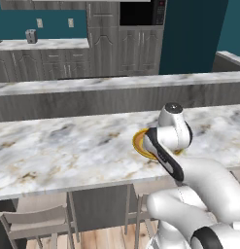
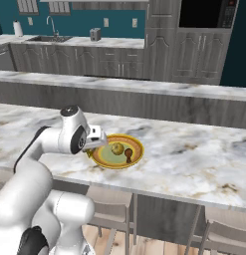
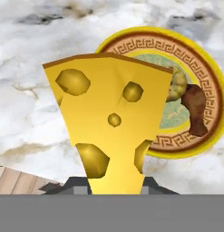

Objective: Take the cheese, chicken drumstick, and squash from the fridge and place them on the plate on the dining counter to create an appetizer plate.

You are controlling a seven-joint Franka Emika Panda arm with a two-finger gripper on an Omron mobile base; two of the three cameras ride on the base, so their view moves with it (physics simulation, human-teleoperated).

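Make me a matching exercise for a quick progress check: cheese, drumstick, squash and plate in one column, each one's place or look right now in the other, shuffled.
Things:
1. cheese
2. drumstick
3. squash
4. plate

Descriptions:
A. sits on the marble counter
B. held in the gripper, not yet on the plate
C. reddish-brown, lying on the plate
D. pale yellow-green, on the plate beside the brown piece

Pairs: 1-B, 2-C, 3-D, 4-A
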